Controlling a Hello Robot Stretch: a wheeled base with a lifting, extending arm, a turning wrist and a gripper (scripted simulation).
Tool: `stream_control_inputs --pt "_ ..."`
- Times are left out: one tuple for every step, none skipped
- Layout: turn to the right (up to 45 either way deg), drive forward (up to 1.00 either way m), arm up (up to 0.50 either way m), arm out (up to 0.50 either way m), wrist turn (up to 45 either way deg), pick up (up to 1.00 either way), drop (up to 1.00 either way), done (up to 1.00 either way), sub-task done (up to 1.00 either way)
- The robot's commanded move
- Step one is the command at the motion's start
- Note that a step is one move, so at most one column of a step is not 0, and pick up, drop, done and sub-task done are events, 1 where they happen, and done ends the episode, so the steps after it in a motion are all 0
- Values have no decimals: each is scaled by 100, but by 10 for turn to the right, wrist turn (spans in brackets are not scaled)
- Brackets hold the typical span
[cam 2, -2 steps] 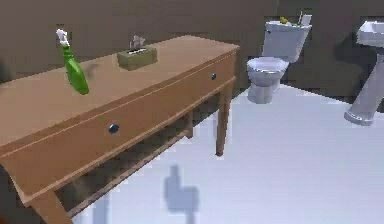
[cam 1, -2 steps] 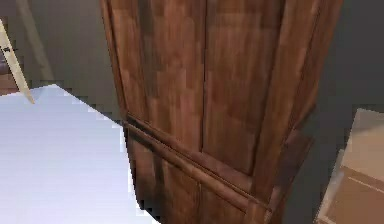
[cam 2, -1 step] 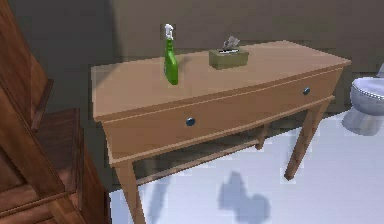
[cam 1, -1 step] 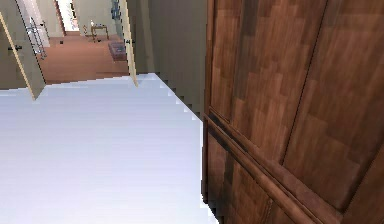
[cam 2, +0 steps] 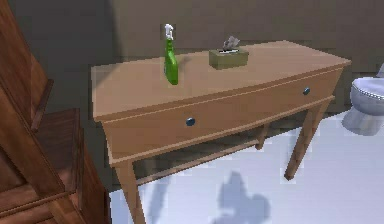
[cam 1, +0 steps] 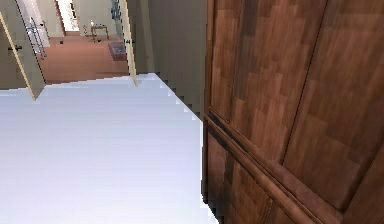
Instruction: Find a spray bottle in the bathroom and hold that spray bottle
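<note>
Spray bottle point(cam 2: 171, 60) upright on table point(cam 2: 130, 92), near tissue box point(cam 2: 230, 58).

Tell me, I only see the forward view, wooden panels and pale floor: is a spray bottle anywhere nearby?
Observer: Yes. In the arm side view a green spray bottle stands upright on a wooden table.
Operator: Anything beside it?
Observer: A tissue box sits on the same tabletop, to the bottle's right in that view, apart from it.
Operator: Is it really a bathroom?
Observer: A white toilet shows at that view's right edge.
</note>
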Motion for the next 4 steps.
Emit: stream_control_inputs --pt "0 0 38 0 0 0 0 0 0" --pt "0 0 0 50 0 0 0 0 0" --pt "0 0 0 0 450 0 0 0 0" --pt "0 0 0 0 450 0 0 0 0"
